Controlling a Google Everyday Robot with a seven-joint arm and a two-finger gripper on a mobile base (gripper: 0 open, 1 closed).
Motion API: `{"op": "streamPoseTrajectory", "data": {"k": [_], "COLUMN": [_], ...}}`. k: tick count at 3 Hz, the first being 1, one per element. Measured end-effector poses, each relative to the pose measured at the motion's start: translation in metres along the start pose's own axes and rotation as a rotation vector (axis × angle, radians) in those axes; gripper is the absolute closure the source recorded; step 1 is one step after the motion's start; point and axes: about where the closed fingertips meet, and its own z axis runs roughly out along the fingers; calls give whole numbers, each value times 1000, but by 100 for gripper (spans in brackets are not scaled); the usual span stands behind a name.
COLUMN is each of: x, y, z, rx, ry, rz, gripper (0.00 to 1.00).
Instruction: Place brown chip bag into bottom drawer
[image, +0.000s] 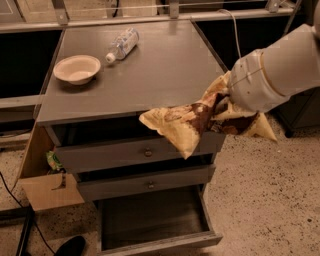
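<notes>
Crumpled dark-brown and yellow foil chip bag (182, 122), aloft at grey tabletop (160, 75) front edge, pinched in gripper (221, 107) fingers.
Handling: lower clear of upper drawers (125, 156); release low over open grey wooden bottom drawer (150, 220).

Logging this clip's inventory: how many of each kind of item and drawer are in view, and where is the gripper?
Drawers: 3, bottom drawer open
Bowl: 1
Bottle: 1
Chip bag: 1, at the gripper, off the cabinet's front right corner
Green packet: 1
Total: 7
</notes>
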Motion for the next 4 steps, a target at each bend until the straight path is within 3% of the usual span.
{"op": "streamPoseTrajectory", "data": {"k": [1,2,3,4], "x": [-10,-10,-3,-1], "y": [36,71,90,90], "z": [2,27,56,61], "rx": [13,44,98,119], "ry": [1,-4,-23,-16], "rz": [-13,-40,-80,-111], "gripper": [100,100,100,100]}}
